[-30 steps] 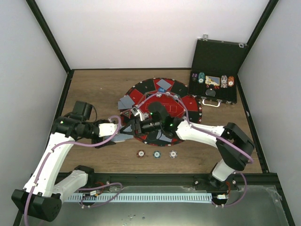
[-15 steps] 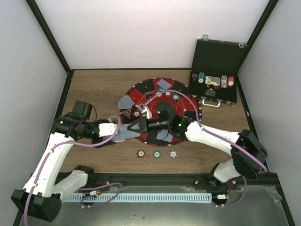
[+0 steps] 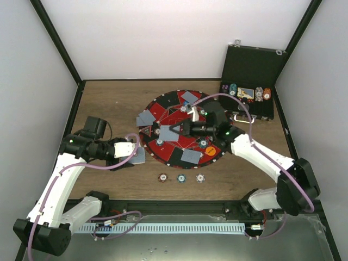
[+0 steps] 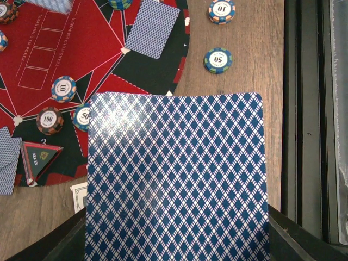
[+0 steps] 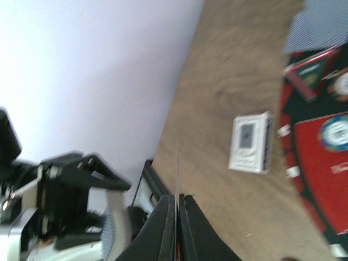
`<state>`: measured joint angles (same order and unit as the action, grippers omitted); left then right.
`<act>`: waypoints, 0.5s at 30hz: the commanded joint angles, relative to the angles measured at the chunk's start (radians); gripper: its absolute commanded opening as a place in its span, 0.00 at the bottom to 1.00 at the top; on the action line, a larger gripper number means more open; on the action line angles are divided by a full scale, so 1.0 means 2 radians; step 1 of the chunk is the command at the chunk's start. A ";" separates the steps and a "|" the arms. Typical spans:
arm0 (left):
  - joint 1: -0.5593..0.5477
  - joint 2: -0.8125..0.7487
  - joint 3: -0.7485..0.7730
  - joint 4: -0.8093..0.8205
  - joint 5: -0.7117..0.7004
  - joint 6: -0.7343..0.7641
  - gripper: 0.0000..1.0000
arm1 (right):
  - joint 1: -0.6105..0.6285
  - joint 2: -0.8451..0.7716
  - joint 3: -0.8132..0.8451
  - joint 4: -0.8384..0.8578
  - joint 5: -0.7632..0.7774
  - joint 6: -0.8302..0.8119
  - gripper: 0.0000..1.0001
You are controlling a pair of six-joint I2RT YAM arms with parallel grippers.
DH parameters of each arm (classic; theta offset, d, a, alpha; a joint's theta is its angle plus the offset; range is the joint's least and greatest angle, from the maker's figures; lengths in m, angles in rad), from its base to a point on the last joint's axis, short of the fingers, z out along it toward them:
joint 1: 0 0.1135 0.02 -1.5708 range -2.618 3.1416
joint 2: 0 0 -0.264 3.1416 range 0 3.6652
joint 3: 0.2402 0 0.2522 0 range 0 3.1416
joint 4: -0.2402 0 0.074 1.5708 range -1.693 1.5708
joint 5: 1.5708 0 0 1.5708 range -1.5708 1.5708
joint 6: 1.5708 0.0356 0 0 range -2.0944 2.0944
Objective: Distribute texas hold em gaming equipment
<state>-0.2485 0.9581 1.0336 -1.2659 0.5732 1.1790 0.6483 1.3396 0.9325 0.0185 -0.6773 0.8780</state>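
brown wooden tabletop (image 3: 109, 103), white walls. stack of blue diamond-backed playing cards (image 4: 176, 179) clamped in left gripper (image 3: 134, 155) off the near-left rim of the round red-and-black mat (image 3: 168, 100), apparently the dealing supply; single grey-blue-backed card (image 3: 166, 133) pinched in right gripper (image 5: 177, 204) over the mat's left half, probably for placing.

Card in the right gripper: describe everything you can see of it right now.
The card is a small thin rectangle, grey-blue back up, face hidden. The right gripper, shut, pinches one edge; the right wrist view shows it only as a pale thin line between the fingers. From above it lies roughly level over the left-centre of the round mat. It hangs above the mat, not resting on it.
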 commanded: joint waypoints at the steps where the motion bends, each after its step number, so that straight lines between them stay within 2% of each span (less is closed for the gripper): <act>1: 0.001 0.000 0.012 0.006 0.023 0.006 0.04 | -0.080 0.020 0.023 -0.038 -0.033 -0.043 0.06; 6: 0.001 0.003 0.014 0.005 0.024 0.003 0.04 | -0.164 0.128 0.103 -0.056 -0.043 -0.089 0.06; 15: 0.001 0.011 0.016 0.005 0.023 -0.003 0.04 | -0.227 0.399 0.373 -0.105 -0.018 -0.118 0.04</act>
<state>-0.2485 0.9710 1.0389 -1.2652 0.5812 1.1774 0.2268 1.9713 1.4719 -0.1192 -0.7277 0.6849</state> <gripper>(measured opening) 0.637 0.039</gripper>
